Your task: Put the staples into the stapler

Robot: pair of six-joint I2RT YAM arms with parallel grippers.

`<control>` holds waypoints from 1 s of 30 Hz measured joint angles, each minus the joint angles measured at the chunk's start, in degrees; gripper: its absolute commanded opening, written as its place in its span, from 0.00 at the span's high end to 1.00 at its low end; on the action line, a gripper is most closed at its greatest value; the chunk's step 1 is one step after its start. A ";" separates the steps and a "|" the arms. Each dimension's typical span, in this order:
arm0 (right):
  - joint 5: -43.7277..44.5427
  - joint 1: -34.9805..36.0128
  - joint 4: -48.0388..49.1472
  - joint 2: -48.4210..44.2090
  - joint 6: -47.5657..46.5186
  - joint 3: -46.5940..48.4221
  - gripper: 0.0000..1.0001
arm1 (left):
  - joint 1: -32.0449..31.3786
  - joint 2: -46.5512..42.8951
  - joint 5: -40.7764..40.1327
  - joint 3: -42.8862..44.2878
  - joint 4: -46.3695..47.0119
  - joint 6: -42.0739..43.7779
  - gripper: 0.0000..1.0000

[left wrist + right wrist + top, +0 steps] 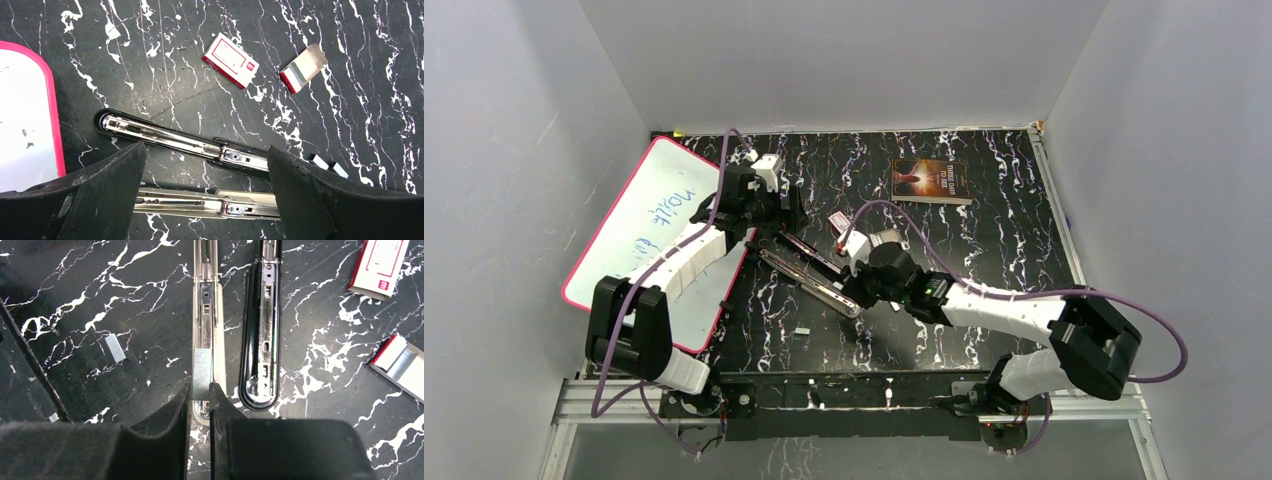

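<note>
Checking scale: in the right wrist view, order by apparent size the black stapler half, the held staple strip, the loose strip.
1. black stapler half.
2-3. held staple strip, loose strip: held looks bigger but is nearer the camera, so unsure.

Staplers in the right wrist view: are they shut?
No, both staplers lie opened out, the beige one beside the black one.

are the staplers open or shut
Open: both staplers lie unfolded flat, the black one and the beige one side by side.
</note>
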 measured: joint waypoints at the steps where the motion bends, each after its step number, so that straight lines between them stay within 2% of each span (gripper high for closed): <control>1: 0.31 0.52 0.04 0.72 0.00 0.46 1.00 | 0.04 0.04 -0.09 0.00 -0.13 0.33 0.10; 9: 1.55 1.11 1.42 4.96 -0.63 3.48 1.00 | 0.11 1.75 -0.70 0.00 -0.55 1.55 0.10; 16: 3.06 1.11 6.51 4.61 -0.11 2.43 1.00 | 0.11 2.43 -0.87 0.00 -1.20 1.77 0.10; 30: 2.21 1.11 7.04 5.05 0.57 2.40 1.00 | 0.11 2.75 -2.16 0.00 -1.27 1.62 0.09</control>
